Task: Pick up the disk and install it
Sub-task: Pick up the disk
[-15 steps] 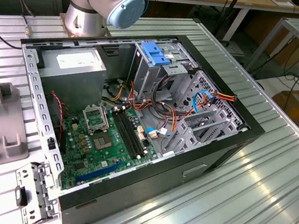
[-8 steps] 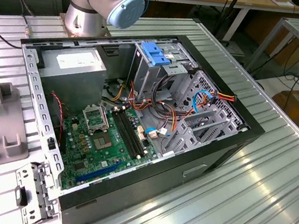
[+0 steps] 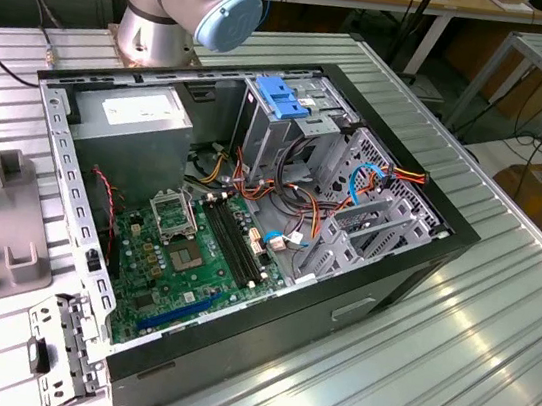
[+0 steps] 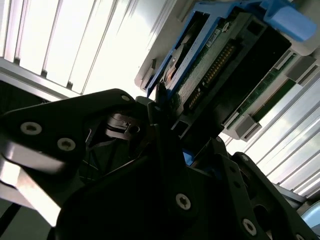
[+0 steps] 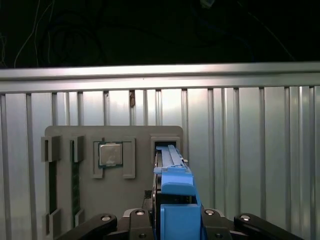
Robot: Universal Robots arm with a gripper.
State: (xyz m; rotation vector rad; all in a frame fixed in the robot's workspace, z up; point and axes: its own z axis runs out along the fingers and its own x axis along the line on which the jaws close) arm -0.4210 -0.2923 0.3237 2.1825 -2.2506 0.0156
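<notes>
Holding the disk on edge above a grey parts fixture, gripper drawn in narrow against its two broad faces. A processor chip sits in a pocket to the left of the dark slot under the disk's far end. Apparently clear of that slot, though the gap cannot be judged.

Showing, in the second wrist view, blue plastic rails along the drive's sides, with a green circuit board and a row of connector pins bare at one end.

Judged stiff and dense for its size, a metal body that will not bend but will swing if caught far from its middle. Smooth on the flat faces, so likely to slide under a light squeeze. Sensitive to knocks and drops, and best kept from any hard bump. Best held across the metal faces near the middle, well off the pins and the bare board. Rails judged springy and thin, a poor place for clamping force.

Ranged across the exterior view, from its left: the fixture's edge on the ridged aluminium table, then the open computer case with a grey power supply at far left, a motherboard near the middle, and a bare light-blue clip atop the drive cage to the right.
</notes>
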